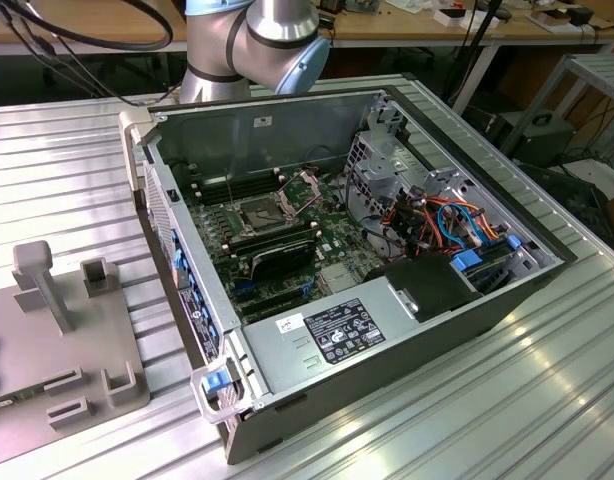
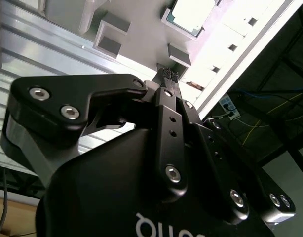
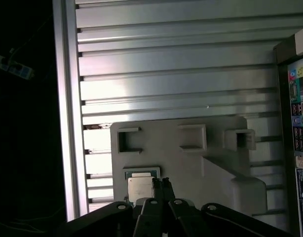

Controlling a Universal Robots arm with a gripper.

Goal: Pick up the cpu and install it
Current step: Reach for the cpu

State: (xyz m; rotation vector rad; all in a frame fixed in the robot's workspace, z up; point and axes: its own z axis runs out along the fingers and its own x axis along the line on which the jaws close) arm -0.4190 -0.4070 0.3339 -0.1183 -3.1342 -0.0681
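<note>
Cpu (image 3: 139,189) lies flat in a shallow square recess of the grey holder plate (image 3: 191,163), its dull metal top facing up; in the second wrist view I see the cpu (image 2: 191,14) in that same pocket. In the exterior view the holder plate (image 1: 77,340) rests on the ribbed metal table (image 1: 437,420) at the exterior view's left, just beside the open computer case (image 1: 287,120).

My gripper (image 3: 160,181) hangs over the plate with its two fingers pressed together and nothing between them. In the first wrist view their tips overlap one edge of the cpu. From the second wrist view I read the gripper (image 2: 170,74) the same way, tips together. White lettering (image 2: 166,228) on its black body is cut off by the frame edge.

Inside the case, the square socket (image 1: 262,212) has its metal frame hinged up. Nearer me, a black-and-white label (image 1: 345,328) and a small white sticker (image 1: 289,324) sit on the grey box; I cannot make out their print. The arm (image 1: 257,40) stands behind the case, at the far side.
</note>
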